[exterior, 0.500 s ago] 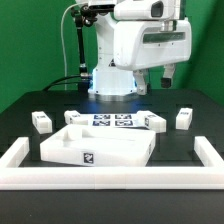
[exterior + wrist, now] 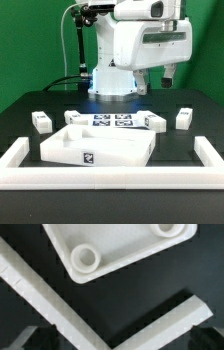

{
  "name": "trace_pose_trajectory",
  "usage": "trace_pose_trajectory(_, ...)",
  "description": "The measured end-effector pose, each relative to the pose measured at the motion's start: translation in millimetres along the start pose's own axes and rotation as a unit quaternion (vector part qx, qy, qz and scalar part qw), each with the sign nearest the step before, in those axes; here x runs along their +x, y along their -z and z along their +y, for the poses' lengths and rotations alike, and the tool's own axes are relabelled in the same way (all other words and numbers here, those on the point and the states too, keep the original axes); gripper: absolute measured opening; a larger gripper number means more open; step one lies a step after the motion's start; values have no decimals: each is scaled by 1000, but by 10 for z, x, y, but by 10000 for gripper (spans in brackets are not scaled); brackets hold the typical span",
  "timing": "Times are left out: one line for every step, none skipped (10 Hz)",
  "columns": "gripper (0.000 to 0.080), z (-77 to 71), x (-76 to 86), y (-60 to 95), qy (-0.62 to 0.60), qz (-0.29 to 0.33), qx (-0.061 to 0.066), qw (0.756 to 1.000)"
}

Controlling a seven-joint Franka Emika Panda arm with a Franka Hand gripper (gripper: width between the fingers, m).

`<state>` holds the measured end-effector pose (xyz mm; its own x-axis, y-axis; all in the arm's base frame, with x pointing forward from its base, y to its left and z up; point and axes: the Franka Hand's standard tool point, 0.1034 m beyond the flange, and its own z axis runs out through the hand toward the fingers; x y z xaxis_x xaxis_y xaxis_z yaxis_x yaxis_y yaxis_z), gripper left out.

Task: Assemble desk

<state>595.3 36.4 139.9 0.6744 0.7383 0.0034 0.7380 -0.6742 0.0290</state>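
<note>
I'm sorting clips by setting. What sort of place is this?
Probably a robotics lab test bench: a black table fenced by a low white wall, a green backdrop behind the arm, and a marker board fixed on the table.

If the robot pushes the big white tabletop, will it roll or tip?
Probably not: the tabletop lies flat and wide, so it should slide, not tip. Its raised rim and hard-looking plastic suggest it would be stiff when lifted.
</note>
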Motion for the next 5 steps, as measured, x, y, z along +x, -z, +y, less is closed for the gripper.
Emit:
trace_pose_trajectory(650, 0, -20, -2, 15, 1, -1, 1000)
trace_pose_trajectory(650, -27, -157, -34, 54, 8, -7, 998)
trace_pose_trajectory(650, -84, -427, -125, 78, 10, -10, 997)
trace_pose_trajectory(650, -123, -699, -228, 124, 6, -7, 992)
trace_pose_trajectory(650, -157, -907, -344, 161, 10, -11, 987)
